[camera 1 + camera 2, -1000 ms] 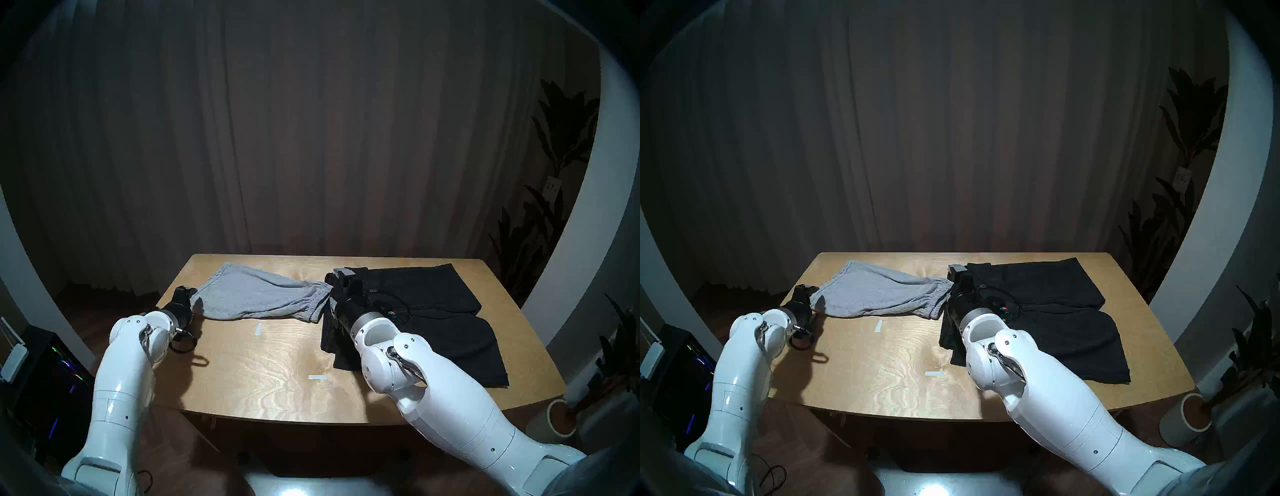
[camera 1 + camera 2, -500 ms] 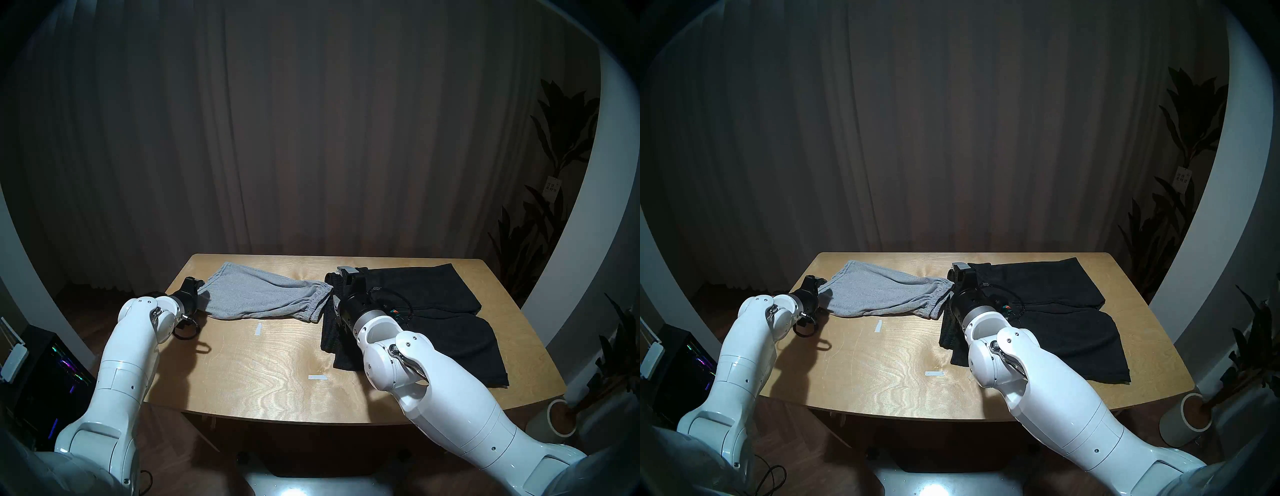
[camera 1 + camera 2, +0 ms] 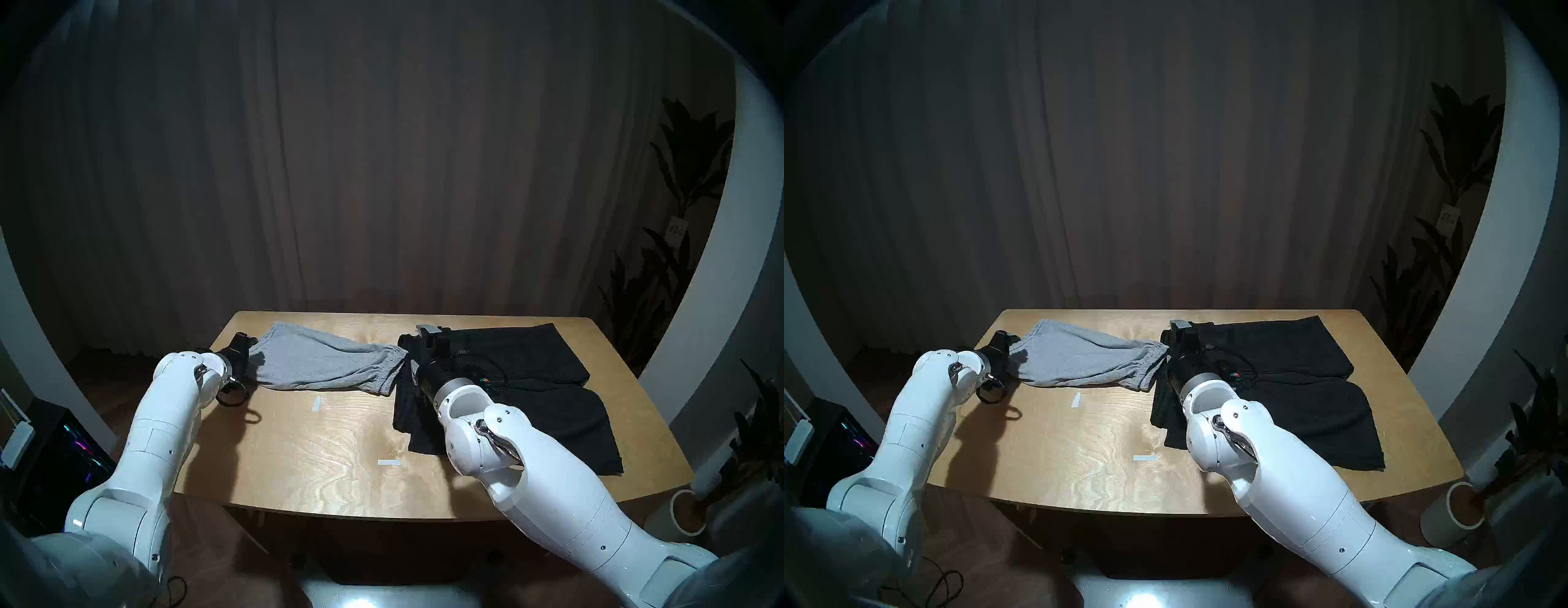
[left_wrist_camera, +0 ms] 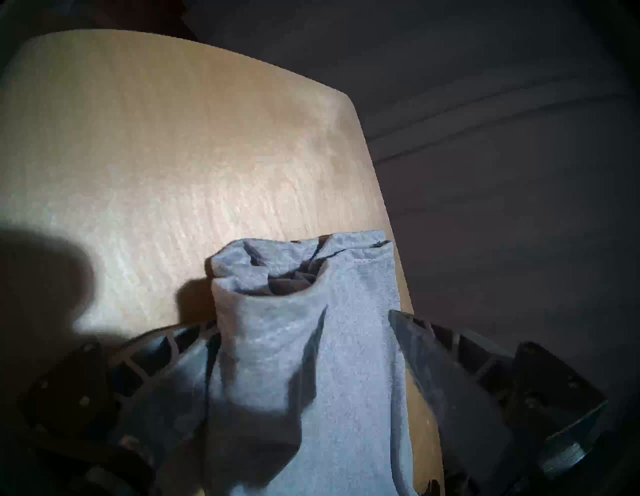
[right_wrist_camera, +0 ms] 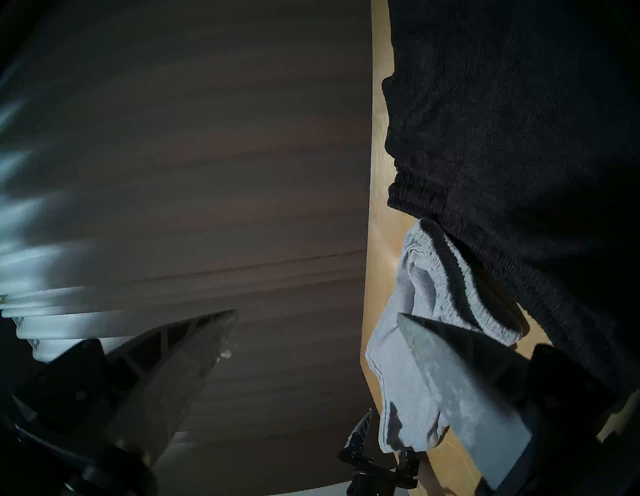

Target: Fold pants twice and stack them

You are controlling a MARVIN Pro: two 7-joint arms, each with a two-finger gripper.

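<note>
While its waistband faces right, the grey shorts (image 3: 322,365) lie lengthwise left-to-right

Dim room seen from above a light plywood table (image 3: 322,458) with rounded corners; two short white tape strips (image 3: 389,462) lie on its top. Dark pleated curtains (image 3: 382,170) fill the wall at 12 o'clock. White curved wall panels stand at 3 and 9 o'clock. Potted plants (image 3: 679,254) occupy 2 to 4 o'clock. A computer case (image 3: 63,458) with coloured lights sits at 8 o'clock.
</note>
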